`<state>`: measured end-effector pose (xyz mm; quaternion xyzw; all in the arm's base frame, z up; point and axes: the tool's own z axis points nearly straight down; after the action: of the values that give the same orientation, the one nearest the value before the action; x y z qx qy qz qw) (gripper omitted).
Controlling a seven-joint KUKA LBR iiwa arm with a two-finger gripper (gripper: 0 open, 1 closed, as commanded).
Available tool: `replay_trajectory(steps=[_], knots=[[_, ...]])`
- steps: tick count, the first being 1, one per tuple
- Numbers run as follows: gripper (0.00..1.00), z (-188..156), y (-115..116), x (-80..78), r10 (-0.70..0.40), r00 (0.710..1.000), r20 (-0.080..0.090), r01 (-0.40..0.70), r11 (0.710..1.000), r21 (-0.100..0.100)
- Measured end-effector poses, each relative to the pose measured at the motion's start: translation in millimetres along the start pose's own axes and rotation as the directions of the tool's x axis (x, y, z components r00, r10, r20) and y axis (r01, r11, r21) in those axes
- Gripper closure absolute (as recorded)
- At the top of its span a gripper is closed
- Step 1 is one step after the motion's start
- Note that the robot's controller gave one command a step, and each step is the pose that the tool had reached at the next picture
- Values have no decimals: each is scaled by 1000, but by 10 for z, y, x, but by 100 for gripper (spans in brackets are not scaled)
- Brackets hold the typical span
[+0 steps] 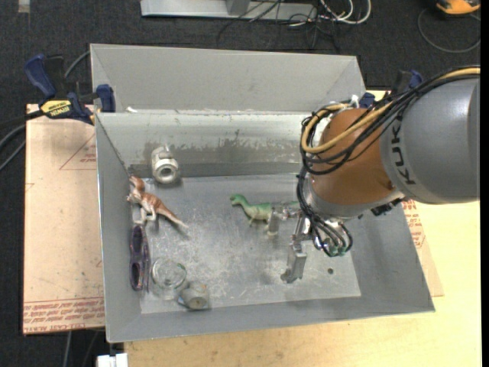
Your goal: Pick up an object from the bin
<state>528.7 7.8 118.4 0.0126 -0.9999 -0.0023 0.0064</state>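
A small green toy dinosaur (250,207) lies on its side near the middle of the bin's floor, head toward the view's left and tail toward the right. It rests loose and flat with bare metal all round it, so it looks open to a grasp from above.

Just beside its tail end is the gripper (284,243), low over the floor. The 2 fingers (293,266) appear to stand apart with nothing between them, though the wrist's cables crowd that spot and the gap is hard to read. The dinosaur lies to the gripper's left in the view, outside the fingers, near the upper one. Judging by this, the spread stance is there to straddle a thing, and the gripper would need to shift left to do so.

The other things sit well apart along the left wall of the bin (229,321), likely where they slid to rest: a tan dinosaur (153,203), a silvery cylinder (164,167) behind it, a purple strip-like thing (138,258), a clear cup (168,274) and a small grey lump (196,299).
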Motion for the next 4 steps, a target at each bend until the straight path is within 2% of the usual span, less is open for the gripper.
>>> replay_trajectory(steps=[1,2,3,4], knots=[[0,-425,-234,-418,130,991,23,-130,992,1],[0,318,152,-408,219,976,11,-219,976,-2],[100,419,102,-798,97,994,40,-97,995,-1],[100,418,103,-798,97,994,41,-97,995,-1]])
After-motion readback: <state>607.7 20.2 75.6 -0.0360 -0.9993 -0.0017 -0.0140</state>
